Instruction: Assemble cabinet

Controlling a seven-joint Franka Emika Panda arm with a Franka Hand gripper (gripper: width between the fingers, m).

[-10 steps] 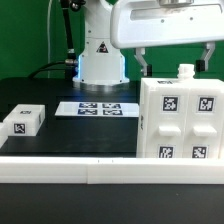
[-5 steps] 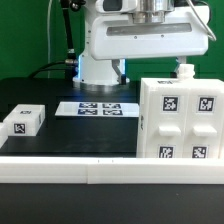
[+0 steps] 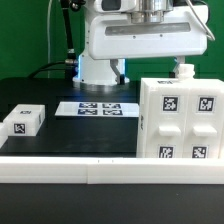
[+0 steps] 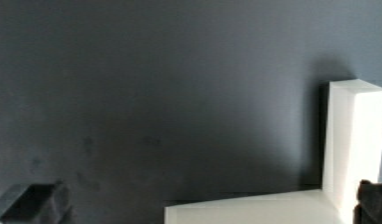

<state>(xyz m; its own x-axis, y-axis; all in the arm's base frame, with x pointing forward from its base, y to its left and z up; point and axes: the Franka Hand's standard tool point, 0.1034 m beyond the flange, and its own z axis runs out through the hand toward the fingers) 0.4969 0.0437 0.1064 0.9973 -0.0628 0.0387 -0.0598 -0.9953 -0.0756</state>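
Note:
The cabinet's large white box (image 3: pixel 180 121) with black-and-white tags stands at the exterior view's right, with a small white post (image 3: pixel 185 72) on its top. A small white tagged block (image 3: pixel 22 122) lies at the left. My gripper (image 3: pixel 150 70) hangs above the box's top left edge, open and holding nothing. In the wrist view the gripper (image 4: pixel 197 205) has its dark fingertips (image 4: pixel 31 204) wide apart. White cabinet surfaces (image 4: pixel 357 130) show below, between and beside them, over the dark table.
The marker board (image 3: pixel 97 108) lies flat at the middle rear, in front of the robot base (image 3: pixel 100 65). A long white border bar (image 3: pixel 100 172) runs along the front edge. The dark table (image 3: pixel 90 135) lies between block and box.
A second ago my hand was further toward the exterior view's right. It shifted left over the box's left edge and is still moving.

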